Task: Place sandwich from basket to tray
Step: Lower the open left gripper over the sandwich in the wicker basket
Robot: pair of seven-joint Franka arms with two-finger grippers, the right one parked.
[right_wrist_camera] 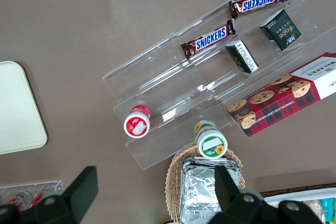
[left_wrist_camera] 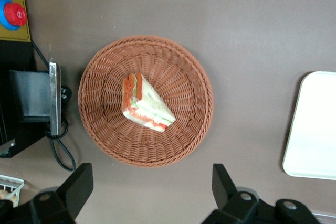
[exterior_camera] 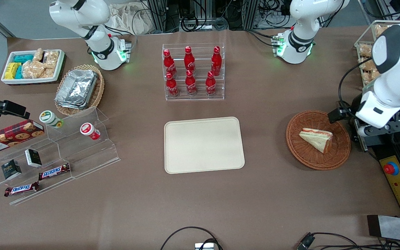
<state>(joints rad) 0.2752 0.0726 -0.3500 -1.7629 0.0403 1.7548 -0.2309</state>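
Hovering open-jawed, gripper (left_wrist_camera: 149, 192) above sandwich (left_wrist_camera: 146, 103) (in basket (left_wrist_camera: 105, 124)).

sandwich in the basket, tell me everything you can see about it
The sandwich is a triangular wedge of pale bread with orange-red and green filling showing along one cut edge. It lies loose near the middle of the round brown wicker basket, touching only the weave. The gripper hovers above the basket, open, not touching it.

Left arm reaching in from the working arm's end of the table, wrist pointing downward; its gripper (left_wrist_camera: 149, 190) held aloft, fingers (left_wrist_camera: 79, 184) spread wide apart, grasping nothing.
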